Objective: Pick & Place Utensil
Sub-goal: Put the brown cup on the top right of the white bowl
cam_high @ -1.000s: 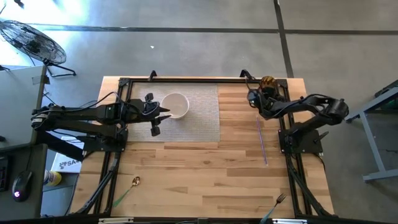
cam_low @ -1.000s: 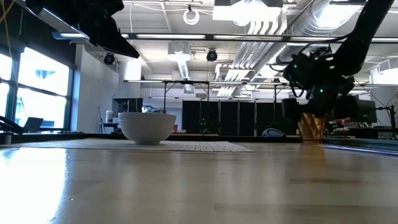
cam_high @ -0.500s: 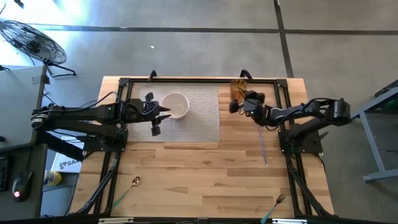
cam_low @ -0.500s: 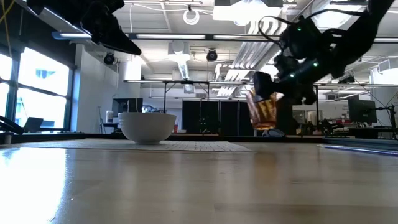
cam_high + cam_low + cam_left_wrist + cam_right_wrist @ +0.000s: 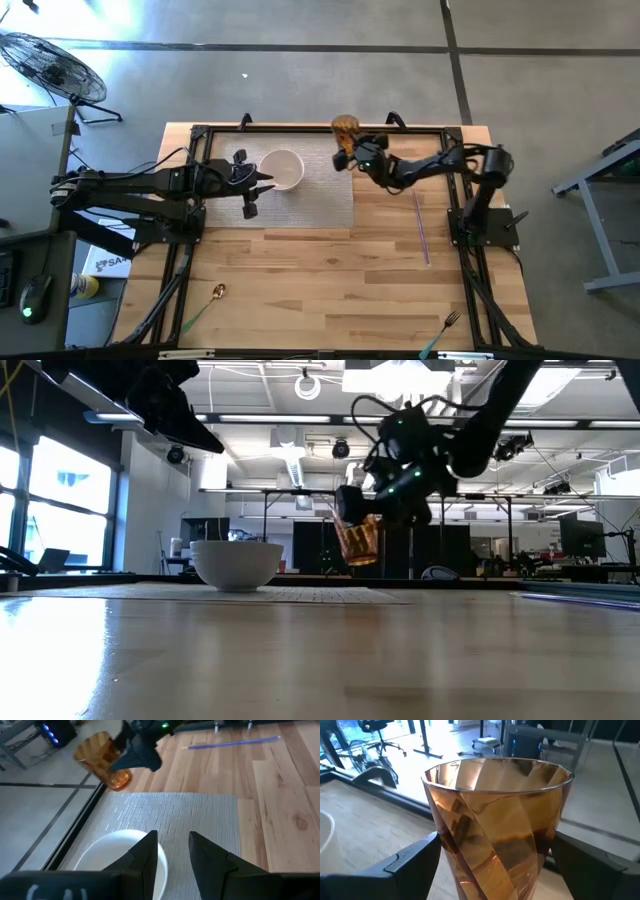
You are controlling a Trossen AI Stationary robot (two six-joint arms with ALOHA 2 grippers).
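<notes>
An amber faceted glass cup [image 5: 346, 127] is up in the air over the far edge of the grey placemat [image 5: 318, 195]; it also shows in the low view [image 5: 358, 540]. My right gripper [image 5: 358, 150] reaches in from the table's right and is shut on it. My left gripper [image 5: 262, 181] hovers open beside the white bowl [image 5: 284, 169], which stands on the placemat; its fingers [image 5: 150, 855] are above the bowl's rim [image 5: 117, 851]. A gold spoon with a green handle [image 5: 208, 301] and a fork [image 5: 445, 328] lie near the table's near edge. My right gripper pinches the amber cup between its two fingers [image 5: 410, 857], one on each side of the cup's wall [image 5: 447, 847], below the rim. The fingers come roughly level from the table's right. The cup is lifted clear of the table and slightly tilted [image 5: 358, 540].
A purple straw [image 5: 421, 225] lies on the wood to the right of the placemat. Black frame rails [image 5: 300, 128] run along the table's far edge and down both sides. Bare wood [image 5: 320, 290] spans the near half between spoon and fork.
My right gripper has lifted the amber cup from the table's far right corner and carried it leftward along the far edge to the placemat's far right corner. The cup now hangs clear and tilted. My left arm has kept still.
</notes>
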